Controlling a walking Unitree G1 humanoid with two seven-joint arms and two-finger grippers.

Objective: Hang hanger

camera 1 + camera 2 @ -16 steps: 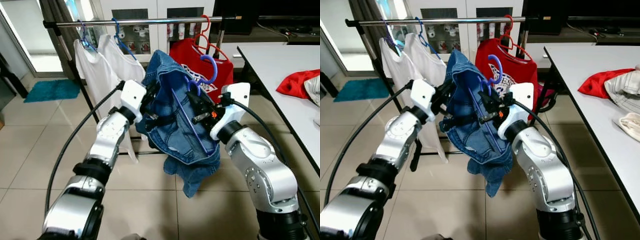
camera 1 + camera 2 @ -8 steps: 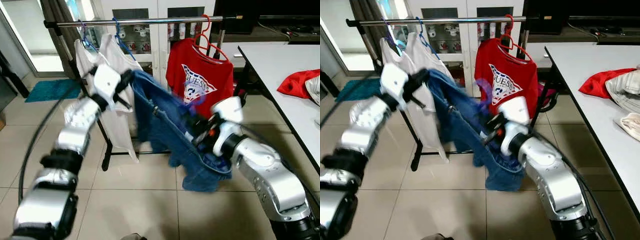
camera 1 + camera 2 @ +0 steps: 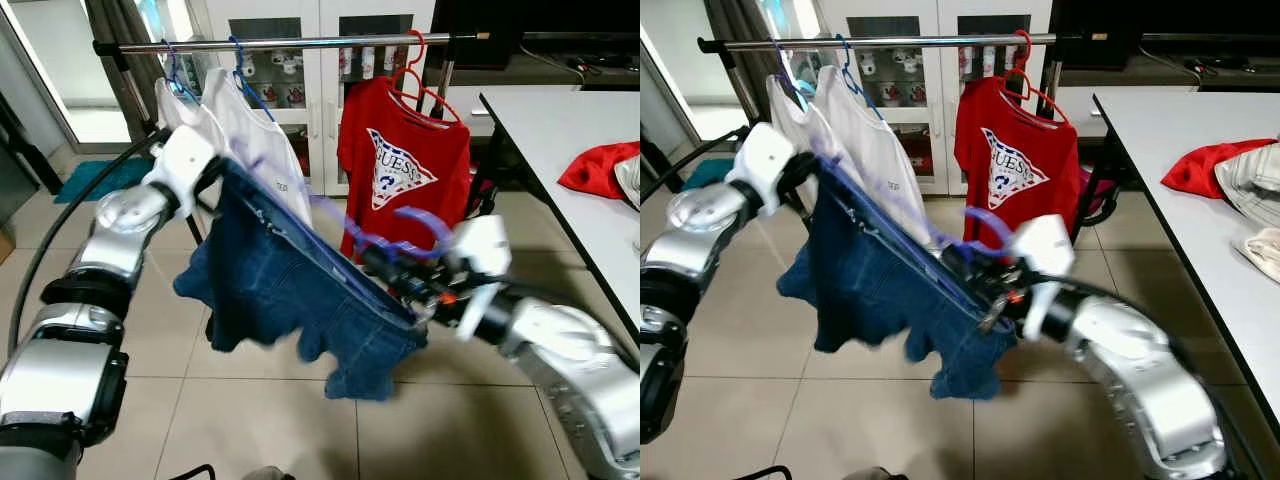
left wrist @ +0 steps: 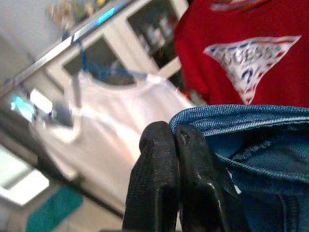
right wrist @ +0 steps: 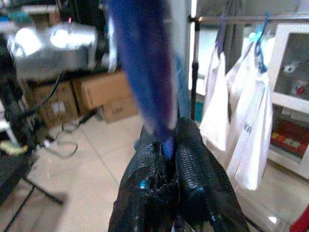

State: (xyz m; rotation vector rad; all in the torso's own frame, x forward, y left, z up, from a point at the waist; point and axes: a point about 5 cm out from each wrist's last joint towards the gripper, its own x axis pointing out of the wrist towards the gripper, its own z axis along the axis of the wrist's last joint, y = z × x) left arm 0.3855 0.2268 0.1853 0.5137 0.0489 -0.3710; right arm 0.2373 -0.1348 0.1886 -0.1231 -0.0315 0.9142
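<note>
Denim garment [image 3: 300, 300] on a blue hanger [image 3: 400, 225] stretches between both arms. Left end effector [image 4: 175, 145] pinches the waistband; right end effector [image 5: 169, 145] clamps the hanger. The far rail [image 3: 300, 43] is not yet reached.

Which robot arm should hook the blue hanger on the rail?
Probably the right gripper: it pinches the blue hanger just below its hook. The left gripper only clamps the denim skirt waistband, below the rail.

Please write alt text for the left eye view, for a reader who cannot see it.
Both grippers hold blue denim shorts on a purple hanger, stretched between left gripper and right gripper, before a clothes rail with white shirts and a red T-shirt.
</note>
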